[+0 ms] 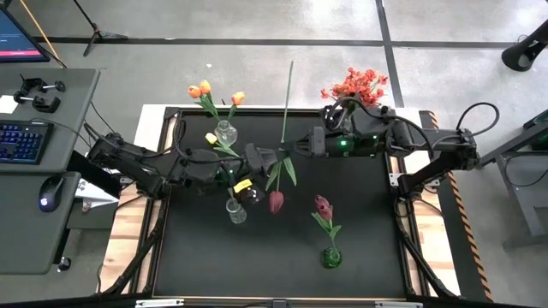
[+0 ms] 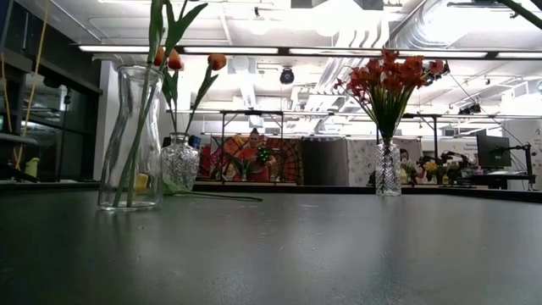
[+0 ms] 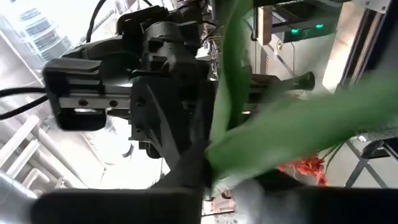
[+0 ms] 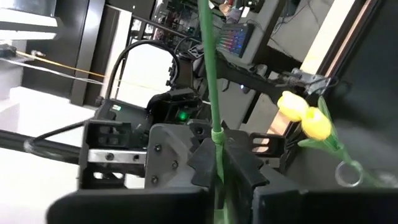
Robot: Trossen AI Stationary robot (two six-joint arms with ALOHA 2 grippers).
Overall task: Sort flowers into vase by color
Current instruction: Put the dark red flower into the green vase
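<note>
1. Handover over the middle of the desk (image 1: 368,231): I have both arms meeting at one dark pink tulip (image 1: 276,202), which hangs head-down with its long stem pointing towards the desk's far edge.
2. Right gripper (image 1: 296,150) is clenched on the stem just above the leaves, reaching in from the right edge.
3. Left gripper (image 1: 259,159) comes in from the left edge, its fingers (image 4: 205,155) flanking the same stem. I cannot tell whether they are pinching it yet.
4. Handling, as I judge it: the flower is very light, with a thin, springy stem and soft leaves, likely to swing or twist in a loose hold. I would take it on the bare stem near the leaves, never on the head.
5. Another pink tulip (image 1: 322,205) stands in the green vase (image 1: 331,257) near the desk's front edge, the likely match by colour.
6. Elsewhere, orange tulips (image 1: 202,88) and the red-orange spray (image 1: 355,85) stand along the far edge.
</note>
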